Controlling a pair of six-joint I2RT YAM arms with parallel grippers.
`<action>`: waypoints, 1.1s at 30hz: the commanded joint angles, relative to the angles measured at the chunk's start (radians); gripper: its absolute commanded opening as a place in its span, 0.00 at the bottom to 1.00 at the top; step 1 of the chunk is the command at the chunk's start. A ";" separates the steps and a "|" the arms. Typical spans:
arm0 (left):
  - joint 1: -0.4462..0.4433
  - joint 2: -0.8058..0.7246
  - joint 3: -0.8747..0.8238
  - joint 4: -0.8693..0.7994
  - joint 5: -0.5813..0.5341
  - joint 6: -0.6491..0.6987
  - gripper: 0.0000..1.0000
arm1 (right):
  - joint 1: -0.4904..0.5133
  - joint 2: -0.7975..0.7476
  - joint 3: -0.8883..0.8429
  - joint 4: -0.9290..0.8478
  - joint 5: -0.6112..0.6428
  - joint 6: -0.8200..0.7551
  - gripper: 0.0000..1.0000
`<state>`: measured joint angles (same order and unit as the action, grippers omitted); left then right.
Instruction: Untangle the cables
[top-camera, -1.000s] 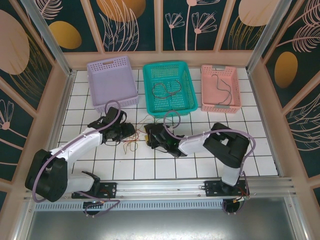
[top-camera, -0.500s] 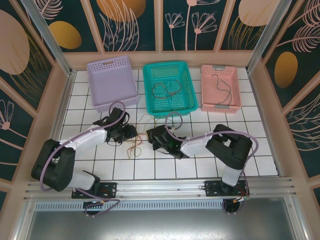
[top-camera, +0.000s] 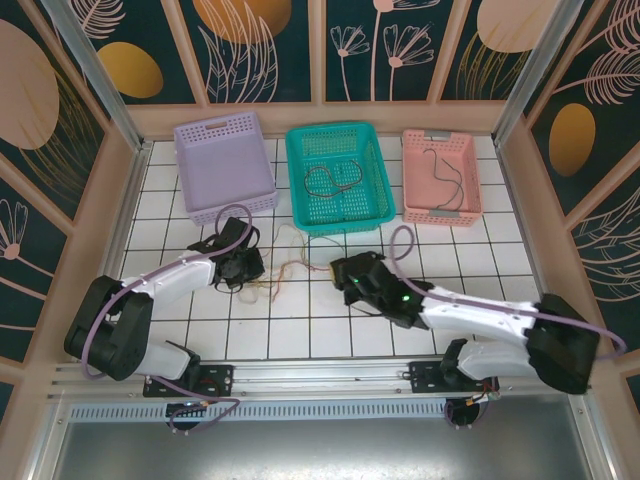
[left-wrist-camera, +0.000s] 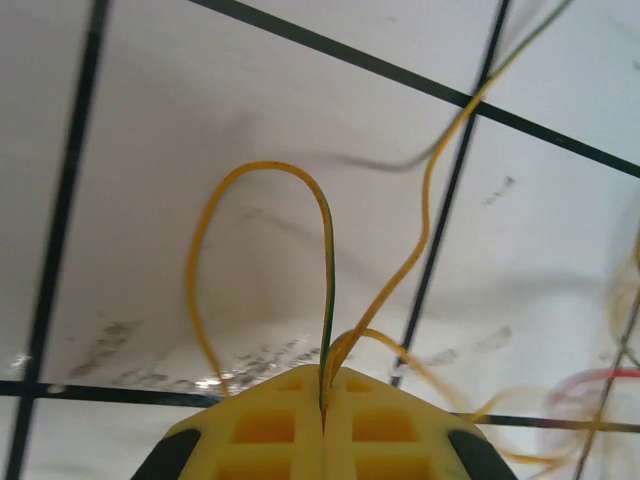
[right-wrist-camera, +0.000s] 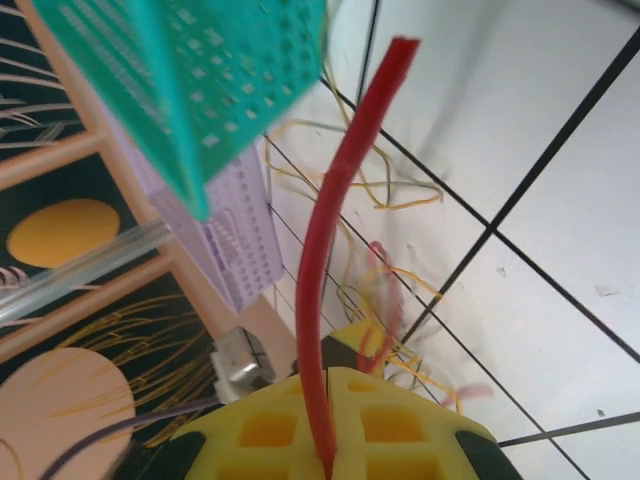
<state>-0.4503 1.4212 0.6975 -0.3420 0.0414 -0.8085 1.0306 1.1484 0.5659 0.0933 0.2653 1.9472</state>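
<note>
Our left gripper (top-camera: 243, 268) is squeezed tight shut on a thin yellow wire (left-wrist-camera: 322, 262). The wire loops up from between its yellow fingertips (left-wrist-camera: 262, 432). Our right gripper (top-camera: 345, 272) is shut tight too, on a bendy red wire (right-wrist-camera: 335, 220) that sticks straight up out of it.

The loose bunch of thin wires (top-camera: 276, 286), yellow, red and tan, lies on the white tiled table (top-camera: 480, 255) between the two grippers.

Past the left gripper sits a lilac plastic basket (top-camera: 240, 207). Past the right gripper sits a teal plastic basket (top-camera: 296, 180) with dark wire loops (top-camera: 325, 180) inside. A pink plastic basket (top-camera: 409, 170) is off to the right gripper's right, with one thin dark wire (top-camera: 447, 180) in it. The teal basket's front wall is the nearest thing ahead of the right gripper.

From above, the black gripper bodies hide the fingertips. In the right wrist view the teal basket is cut off and fuzzy, and the wires behind the red one blur together. In the left wrist view the wires at the right edge are too smeary to follow.
</note>
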 joint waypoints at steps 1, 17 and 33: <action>0.005 -0.020 0.026 -0.069 -0.091 -0.007 0.00 | -0.040 -0.156 -0.032 -0.293 0.072 -0.105 0.00; 0.007 0.003 0.049 -0.118 -0.173 -0.038 0.00 | -0.454 -0.449 0.330 -0.686 0.116 -0.881 0.00; 0.005 0.035 0.104 -0.101 -0.151 -0.053 0.09 | -0.621 -0.263 0.746 -0.523 -0.106 -1.597 0.00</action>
<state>-0.4503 1.4631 0.7639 -0.4240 -0.1177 -0.8585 0.4244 0.8600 1.2724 -0.5133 0.3023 0.5720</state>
